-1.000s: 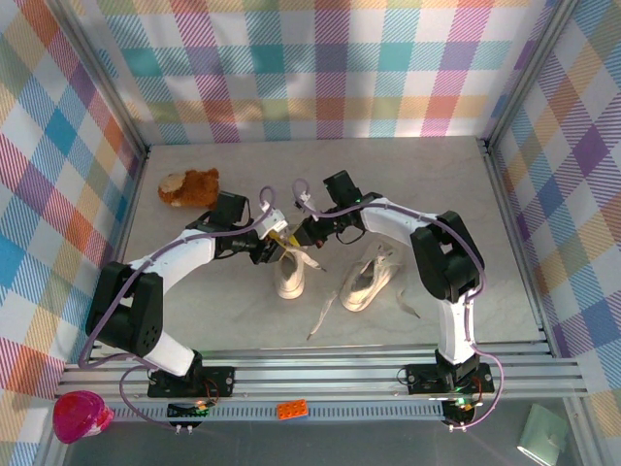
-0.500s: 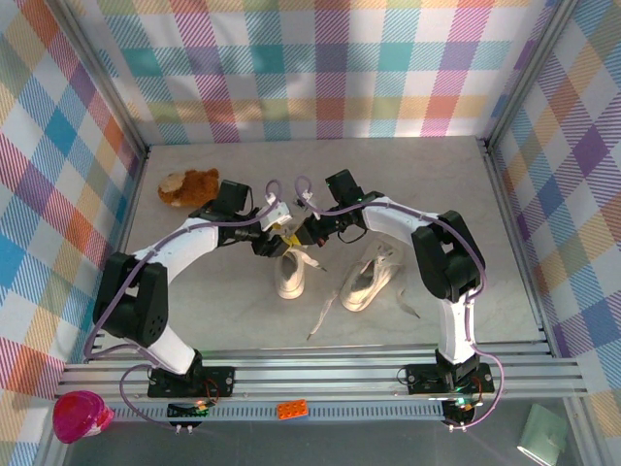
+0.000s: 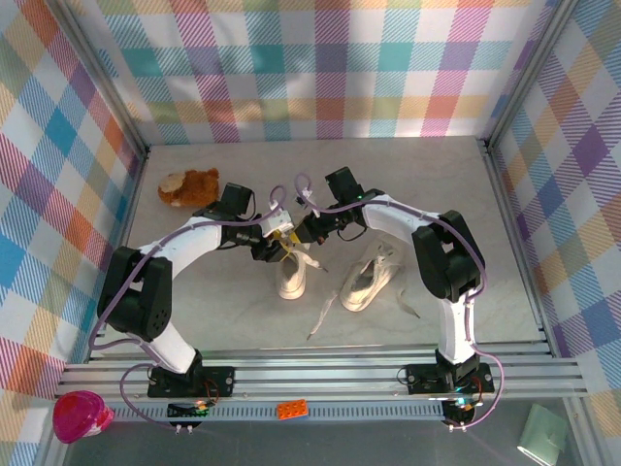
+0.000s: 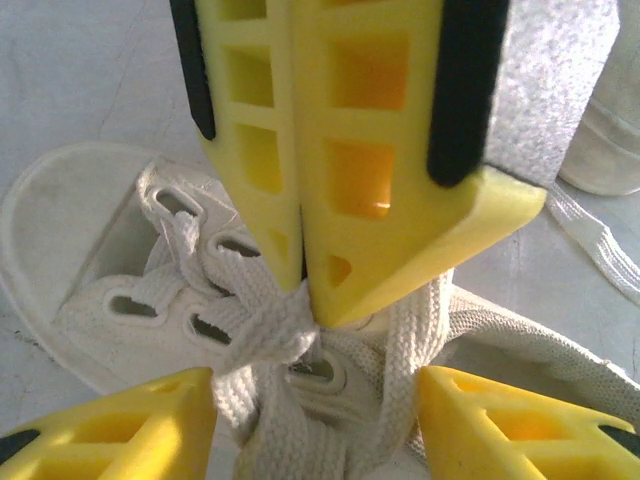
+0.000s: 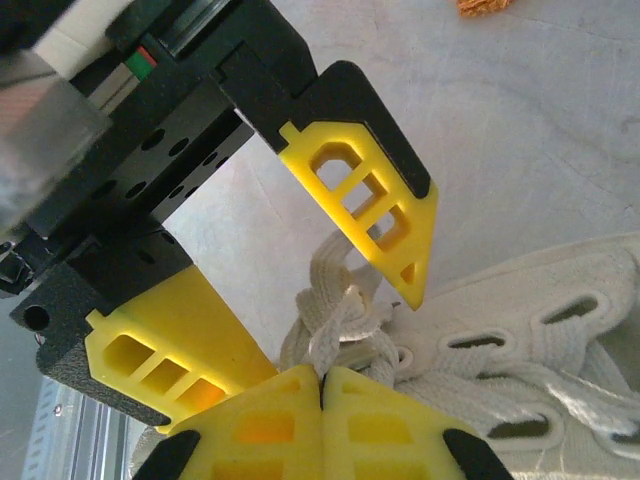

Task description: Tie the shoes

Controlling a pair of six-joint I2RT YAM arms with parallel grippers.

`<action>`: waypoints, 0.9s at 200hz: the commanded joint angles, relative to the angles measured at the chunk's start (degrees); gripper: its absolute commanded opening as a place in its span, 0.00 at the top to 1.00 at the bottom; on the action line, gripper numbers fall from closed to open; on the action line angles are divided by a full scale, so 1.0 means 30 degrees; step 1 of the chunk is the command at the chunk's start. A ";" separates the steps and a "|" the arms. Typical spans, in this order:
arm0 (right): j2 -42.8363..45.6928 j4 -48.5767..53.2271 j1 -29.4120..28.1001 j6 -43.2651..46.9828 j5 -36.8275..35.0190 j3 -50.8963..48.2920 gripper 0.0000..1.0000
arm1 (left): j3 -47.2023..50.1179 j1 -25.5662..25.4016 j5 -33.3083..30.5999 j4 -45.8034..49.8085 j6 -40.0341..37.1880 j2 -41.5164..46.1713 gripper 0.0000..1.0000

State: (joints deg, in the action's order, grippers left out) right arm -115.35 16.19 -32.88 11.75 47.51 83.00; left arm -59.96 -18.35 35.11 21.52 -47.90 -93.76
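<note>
Top external: left gripper (image 3: 278,239) edged toward pinched lace (image 5: 327,335).

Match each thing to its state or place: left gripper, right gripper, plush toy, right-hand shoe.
Things:
1. left gripper
2. right gripper
3. plush toy
4. right-hand shoe

States:
A. untouched, laces trailing loose
B. shut on the lace
C. far left of the table
D. open, astride the lace

Pairs: 1-D, 2-B, 3-C, 4-A

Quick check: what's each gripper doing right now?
Left gripper: open, jaws straddling the lace.
Right gripper: closed, pinching the lace.
</note>
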 commanded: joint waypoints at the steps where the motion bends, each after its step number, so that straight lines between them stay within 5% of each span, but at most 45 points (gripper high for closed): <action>1: -0.0123 0.0479 0.0180 0.0625 0.1037 0.0534 1.00 | -0.0608 -0.0234 0.0466 0.0592 -0.0721 -0.0125 0.46; 35: -0.0156 0.0558 0.0181 0.0625 0.1068 0.0507 1.00 | -0.0867 -0.0473 0.0337 0.0661 -0.0349 -0.0301 0.56; 83: -0.0103 0.0573 0.0195 0.0647 0.1084 0.0388 1.00 | -0.0865 -0.0475 0.0483 -0.0053 0.0722 -0.0067 0.87; 131: 0.0185 0.0409 0.0181 0.0684 0.1040 0.0089 1.00 | -0.1193 -0.0305 0.0647 -0.0218 0.1809 -0.0352 1.00; 180: 0.0247 0.0411 0.0209 0.0728 0.1038 -0.0035 1.00 | -0.0868 -0.0082 0.1313 -0.1000 0.2978 -0.0165 1.00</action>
State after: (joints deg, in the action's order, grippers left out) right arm -115.35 17.19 -32.58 12.53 47.68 83.00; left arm -61.67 -19.31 35.59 21.23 -41.01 -94.30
